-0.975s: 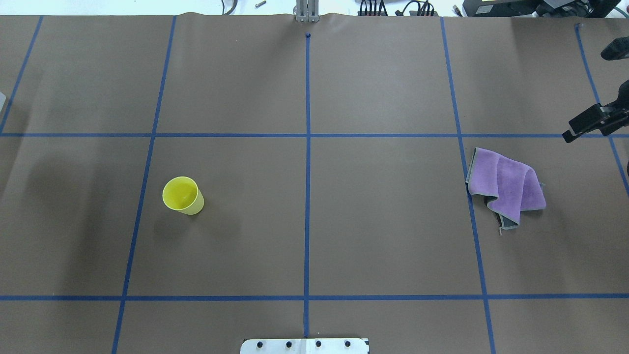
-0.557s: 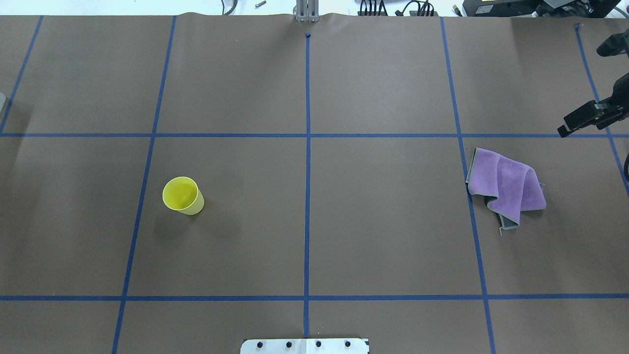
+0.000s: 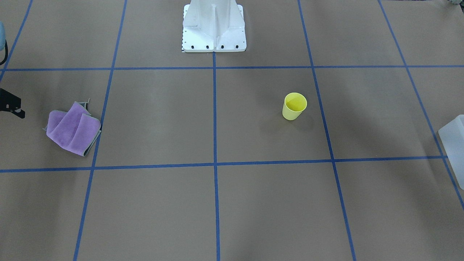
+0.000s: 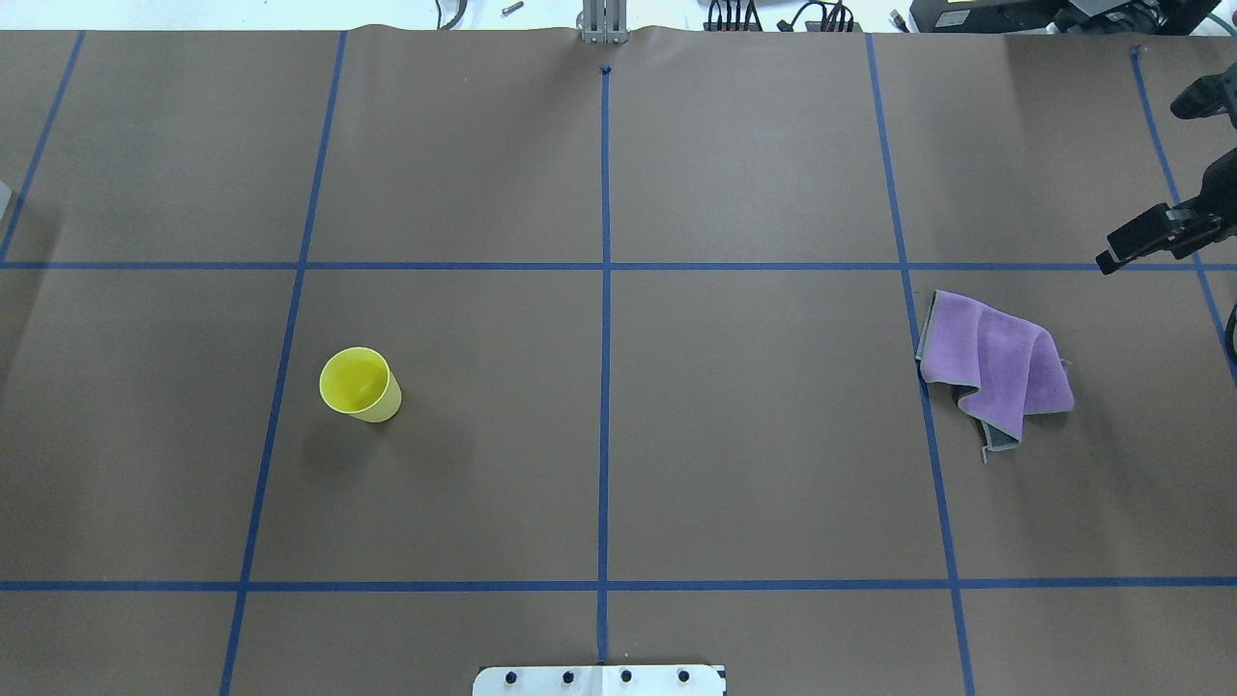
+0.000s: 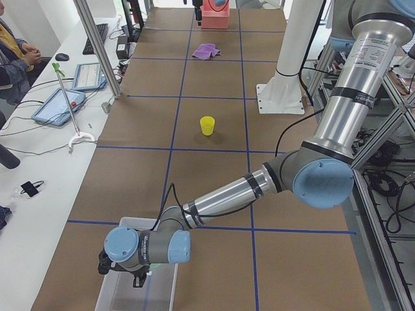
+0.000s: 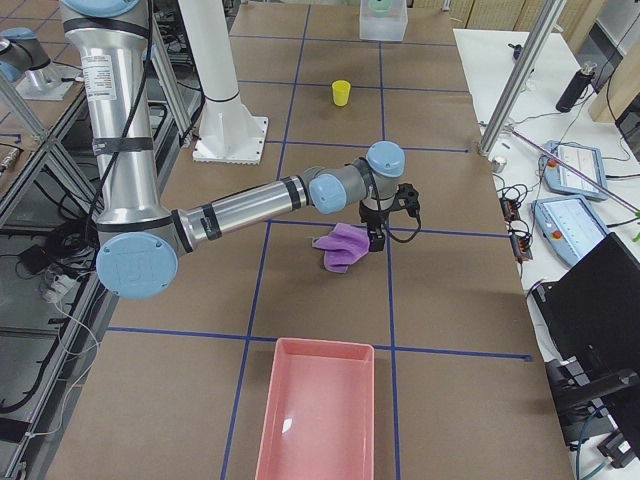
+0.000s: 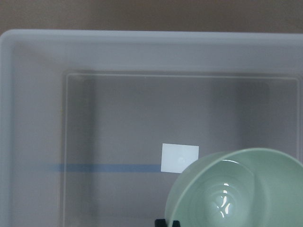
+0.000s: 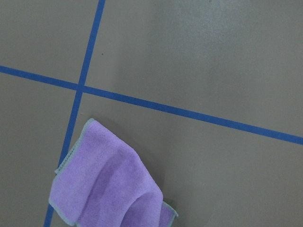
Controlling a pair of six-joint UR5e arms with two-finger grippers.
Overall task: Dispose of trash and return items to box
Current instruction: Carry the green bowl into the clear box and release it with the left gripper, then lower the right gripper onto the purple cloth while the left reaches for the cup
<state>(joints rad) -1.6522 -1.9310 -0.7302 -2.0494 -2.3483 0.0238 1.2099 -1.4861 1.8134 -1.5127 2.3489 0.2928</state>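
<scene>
Yellow cup [image 4: 359, 385] upright, mouth up, purple cloth [image 4: 995, 362] crumpled, right gripper [image 4: 1126, 249] nearby, opening unclear

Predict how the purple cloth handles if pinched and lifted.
Probably floppy: the purple cloth lies crumpled in soft folds, so it should drape from a pinch. Its layers look thin, so likely light. Pushed, it would probably bunch on the brown paper rather than slide cleanly.
</scene>
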